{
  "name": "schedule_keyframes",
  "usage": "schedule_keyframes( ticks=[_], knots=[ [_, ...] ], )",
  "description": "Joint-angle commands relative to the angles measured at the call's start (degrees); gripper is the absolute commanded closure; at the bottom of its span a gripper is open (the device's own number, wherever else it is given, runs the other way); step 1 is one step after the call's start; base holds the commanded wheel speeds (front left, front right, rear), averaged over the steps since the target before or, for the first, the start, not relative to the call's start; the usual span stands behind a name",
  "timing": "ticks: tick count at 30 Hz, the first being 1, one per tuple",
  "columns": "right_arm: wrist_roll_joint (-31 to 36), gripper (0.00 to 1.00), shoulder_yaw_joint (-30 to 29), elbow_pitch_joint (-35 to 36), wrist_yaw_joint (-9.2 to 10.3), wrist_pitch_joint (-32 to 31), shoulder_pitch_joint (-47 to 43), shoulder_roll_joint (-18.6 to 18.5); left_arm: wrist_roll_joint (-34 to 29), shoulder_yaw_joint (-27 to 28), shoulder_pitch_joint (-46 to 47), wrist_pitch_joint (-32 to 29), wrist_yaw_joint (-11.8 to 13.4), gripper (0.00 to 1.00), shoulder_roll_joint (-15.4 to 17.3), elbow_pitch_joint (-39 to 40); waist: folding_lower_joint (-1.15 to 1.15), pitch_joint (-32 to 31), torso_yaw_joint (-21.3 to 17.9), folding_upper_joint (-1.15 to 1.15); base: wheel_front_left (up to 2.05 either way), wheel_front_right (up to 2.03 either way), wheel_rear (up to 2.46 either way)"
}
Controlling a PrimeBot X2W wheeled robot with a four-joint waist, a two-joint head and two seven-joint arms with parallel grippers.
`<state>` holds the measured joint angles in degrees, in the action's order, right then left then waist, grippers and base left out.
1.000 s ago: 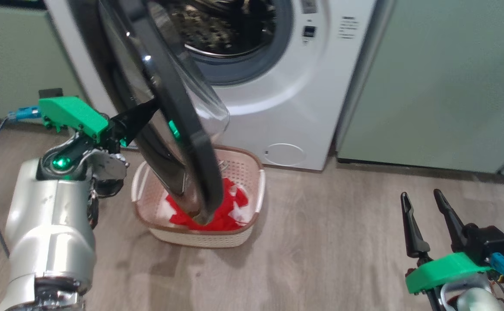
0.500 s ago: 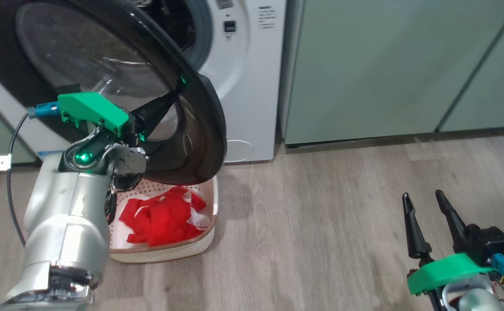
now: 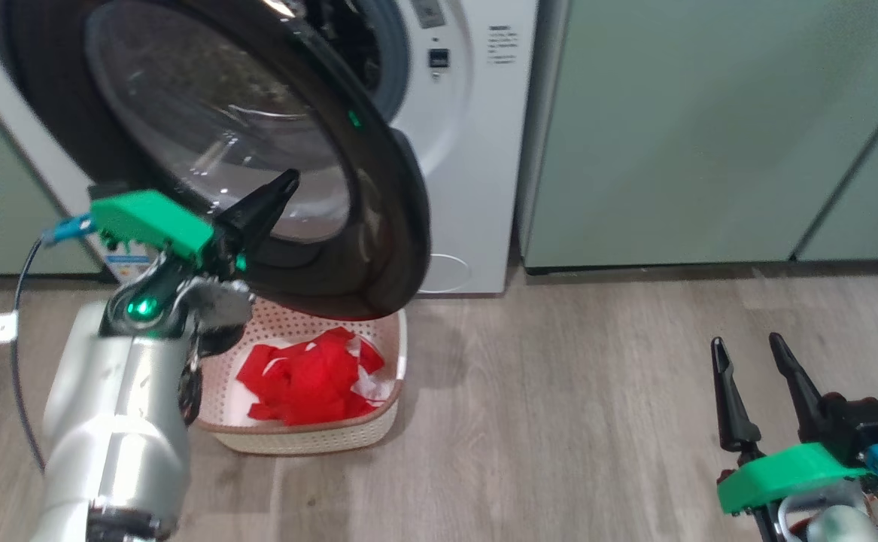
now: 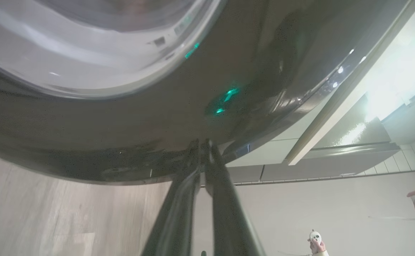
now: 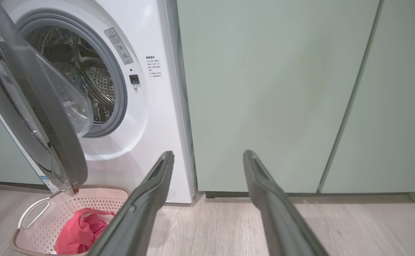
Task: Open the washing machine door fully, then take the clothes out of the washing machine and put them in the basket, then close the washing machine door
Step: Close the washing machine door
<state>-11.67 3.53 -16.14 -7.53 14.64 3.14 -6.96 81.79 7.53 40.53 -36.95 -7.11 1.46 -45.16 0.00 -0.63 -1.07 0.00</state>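
Left tool (image 3: 288,179), tips pressed together, points at the half-open washing machine door (image 3: 390,226) upper left; right tool (image 3: 747,345) gapes empty lower right; red clothes (image 3: 307,380) lie in basket (image 3: 318,440) beneath

I count one white front-loading washing machine (image 3: 476,188), one round black-rimmed glass door (image 3: 393,226) and one cream perforated plastic basket (image 3: 318,443). The red garments (image 3: 307,380) lie heaped, too tangled to number. Two dark-fingered grippers: the left gripper (image 3: 288,181) and the right gripper (image 3: 747,341).

Wood floor (image 3: 559,421) under the basket (image 3: 311,440)
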Motion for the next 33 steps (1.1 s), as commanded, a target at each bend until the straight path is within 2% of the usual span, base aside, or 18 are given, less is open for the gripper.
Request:
schedule_keyframes(
  ticks=[1,2,3,4,9,14,18,19,26,30,33],
  knots=[
    [-0.09,0.00,1.12,2.11,0.04,0.36,0.32,-0.27,0.24,1.95,0.47,0.81,-0.36,0.64,2.49,2.83,0.00,-0.65,1.81,0.00,0.00,0.00,0.00],
    [-0.08,0.00,1.03,2.18,0.04,0.36,0.30,-0.13,0.29,2.01,-0.55,0.96,-0.36,0.54,2.75,3.42,0.00,-0.86,2.52,0.00,0.00,0.00,0.00],
    [-0.06,0.00,0.97,2.25,0.04,0.36,0.27,0.03,0.14,1.99,-1.63,1.24,-0.37,0.20,3.16,4.06,0.00,-1.07,3.20,0.00,0.00,0.00,0.00],
    [-0.09,0.00,0.90,2.29,0.04,0.36,0.28,0.16,-0.13,1.97,-2.72,1.79,-0.37,0.00,3.57,4.77,0.00,-1.24,3.84,0.00,0.00,0.00,0.00],
    [-0.13,0.00,0.57,2.36,0.04,0.36,0.51,0.70,-2.05,1.42,-8.42,6.01,-0.37,0.00,5.80,9.99,0.00,-1.87,6.23,0.00,0.00,0.00,0.00],
    [-0.51,0.00,-0.32,2.53,0.04,0.36,0.99,0.71,-6.85,-1.25,-14.30,15.55,-0.37,0.00,8.86,16.04,0.00,-2.06,7.13,0.00,0.00,0.00,0.00],
    [-0.80,0.00,-1.63,2.88,0.04,0.36,0.90,0.66,-11.10,-6.32,-19.13,24.71,-0.37,0.00,12.44,20.65,0.00,-2.29,7.04,0.00,0.00,0.00,0.00],
    [-0.81,0.00,-2.26,2.97,0.04,0.36,0.65,0.65,-14.20,-10.15,-21.27,30.14,-0.37,0.00,15.01,21.83,0.00,-2.49,6.77,0.00,0.00,0.00,0.00],
    [-0.59,0.00,-3.20,3.26,0.04,0.36,-0.76,0.97,-21.71,-22.17,-25.17,48.92,-0.37,0.00,22.04,18.71,0.00,-2.99,5.39,0.00,0.00,0.00,0.00],
    [-0.59,0.00,-3.52,3.28,0.04,0.36,-1.26,1.27,-27.45,-24.87,-25.34,51.84,-0.37,0.00,23.52,15.73,0.00,-3.08,4.69,0.00,0.00,0.00,0.00],
    [-0.66,0.00,-3.94,3.37,0.04,0.36,-1.43,1.58,-34.17,-20.17,-26.54,51.91,-0.37,0.00,22.33,17.07,0.00,-2.92,4.35,0.00,0.00,0.00,0.00]
  ],
)
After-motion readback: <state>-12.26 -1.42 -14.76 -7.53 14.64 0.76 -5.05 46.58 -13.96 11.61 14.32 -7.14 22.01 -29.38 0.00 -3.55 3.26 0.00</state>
